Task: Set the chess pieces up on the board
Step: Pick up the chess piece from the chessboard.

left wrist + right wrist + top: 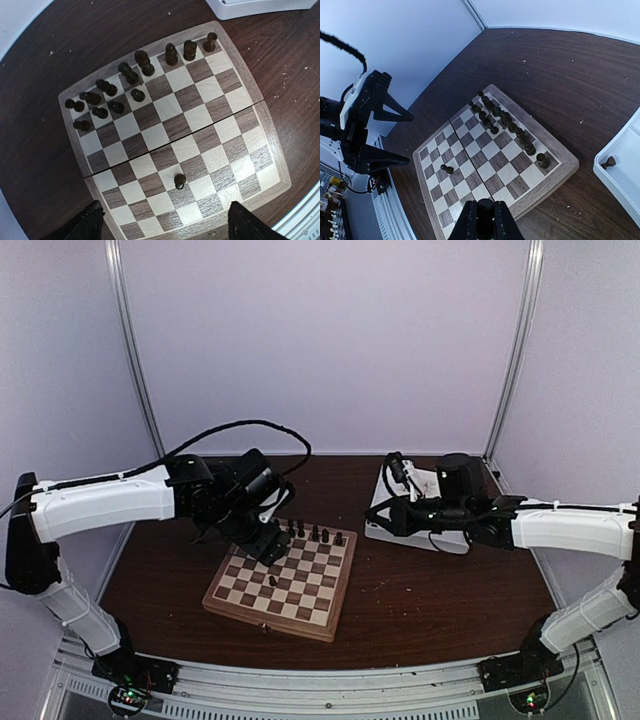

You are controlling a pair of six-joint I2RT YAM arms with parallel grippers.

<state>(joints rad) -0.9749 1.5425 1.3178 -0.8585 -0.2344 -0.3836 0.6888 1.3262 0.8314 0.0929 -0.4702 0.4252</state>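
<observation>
The main risk is at the left. The left gripper hangs over the board with its jaws spread wide and nothing between them. Below it the chess pieces stand close together in the far two rows: a full back row, and four more bunched at the left end of the second. If the gripper comes down among them, a finger could clip a neighbour and tip it, and one falling piece could take others with it. They are slim, dark brown turned figures on small bases, so I judge they topple easily.

One lone piece stands on the near half, well apart from the rest, and a low sweep across the squares could knock it over. The board lies flat on the dark worktop, a little askew to the arms, with tan and brown checks inside a plain border. A shove at its edge would shift every piece at once.

Further right, a white tray lies near the board with one dark piece in it. The right gripper is by the tray with its jaws closed on a dark chess piece.
</observation>
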